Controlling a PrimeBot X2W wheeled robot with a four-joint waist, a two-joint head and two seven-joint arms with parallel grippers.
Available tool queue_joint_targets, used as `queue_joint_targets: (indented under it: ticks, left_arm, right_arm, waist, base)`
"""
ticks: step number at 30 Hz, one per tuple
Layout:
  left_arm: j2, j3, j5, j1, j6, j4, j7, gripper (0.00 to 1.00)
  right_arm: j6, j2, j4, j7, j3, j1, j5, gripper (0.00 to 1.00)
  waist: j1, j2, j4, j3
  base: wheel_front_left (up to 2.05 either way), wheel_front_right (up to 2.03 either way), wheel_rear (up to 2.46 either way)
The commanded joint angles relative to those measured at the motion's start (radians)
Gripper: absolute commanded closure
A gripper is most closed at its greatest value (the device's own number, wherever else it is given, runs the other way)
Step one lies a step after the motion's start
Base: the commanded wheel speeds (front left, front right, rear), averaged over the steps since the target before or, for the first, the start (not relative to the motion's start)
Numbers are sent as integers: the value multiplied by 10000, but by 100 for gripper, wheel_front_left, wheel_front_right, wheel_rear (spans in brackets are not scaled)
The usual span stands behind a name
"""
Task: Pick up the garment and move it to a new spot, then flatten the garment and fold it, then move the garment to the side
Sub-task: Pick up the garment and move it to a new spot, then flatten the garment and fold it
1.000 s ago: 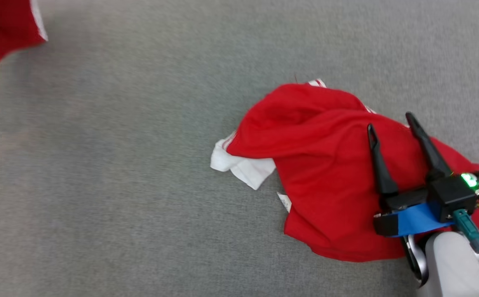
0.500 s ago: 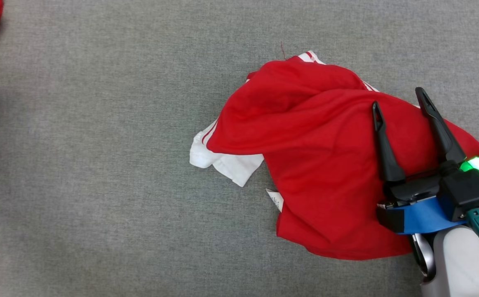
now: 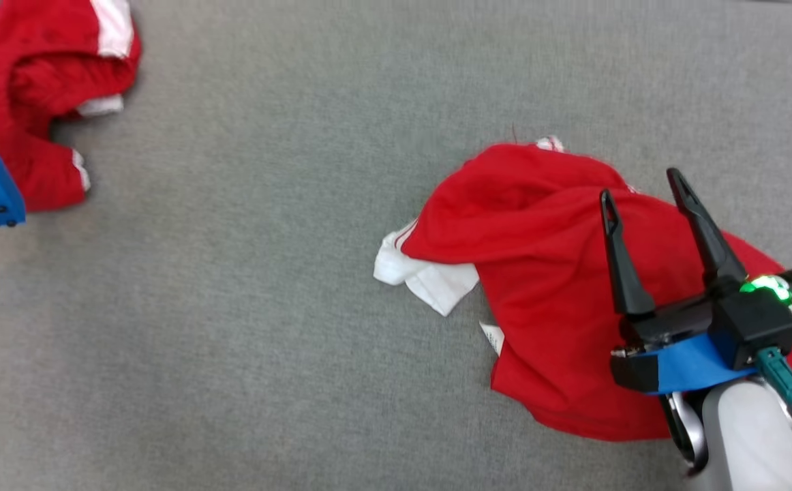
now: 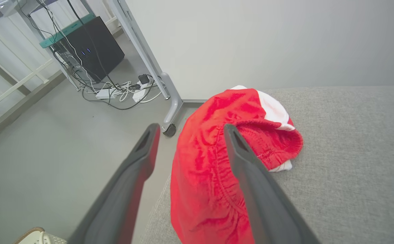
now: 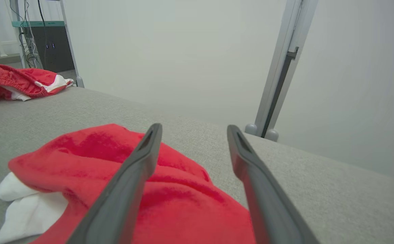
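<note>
Now left gripper [image 4: 191,128] and right gripper [image 3: 638,184] both gape, empty; the right hovers above the crumpled red-and-white shirt [image 3: 539,273]; better to pinch one raised fold, not the heap.

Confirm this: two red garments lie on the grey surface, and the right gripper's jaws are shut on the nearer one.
Not quite. The right gripper has its jaws open, spread over the nearer red garment and pinching nothing; the right wrist view shows it. The other red garment also lies on the grey surface.
</note>
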Motion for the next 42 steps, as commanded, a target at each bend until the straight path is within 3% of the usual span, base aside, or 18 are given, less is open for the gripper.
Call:
queue_joint_targets:
  ticks: [1,8,13,18,22,28,35,42]
  left_arm:
    - [-1,-74,51,-90,-109,-14,-80,0]
    - [-371,-306,-164,865,-920,-975,-664,0]
    - [-669,-348,-356,1919,-993,-2064,-804,0]
    - [-1034,-357,-426,3633,-638,-3835,-871,0]
    - [-1321,-215,-508,5626,-2,-5950,-881,0]
    - [-1884,235,-892,7891,733,-7803,-875,0]
    - [-1974,329,-481,9517,1275,-8611,-877,0]
    - [-2253,659,-103,10188,1283,-8956,-878,0]
  right_arm:
    - [1,-29,102,-76,17,88,132,0]
    - [1,-29,1011,-280,6,527,740,0]
    - [1,-29,1393,-369,-94,932,951,0]
    - [1,-24,1706,-410,-156,1449,1070,0]
    - [1,-26,1945,-422,-16,1696,1214,0]
    - [1,-24,2250,-428,166,1950,1393,0]
    - [1,-27,2520,-429,351,2269,1703,0]
    - [1,-26,2817,-430,402,2039,1861,0]
  waist:
    - [2,0,-117,-327]
    - [2,0,-310,-2070]
    - [2,0,-556,-2765]
    - [2,0,-887,-3328]
    - [2,0,-1362,-3695]
    - [2,0,-1756,-4055]
    - [2,0,-2062,-4266]
    - [2,0,-2208,-4146]
  base:
    - [0,0,0]
    - [0,0,0]
    - [0,0,0]
    - [0,0,0]
    - [0,0,0]
    - [0,0,0]
    - [0,0,0]
    - [0,0,0]
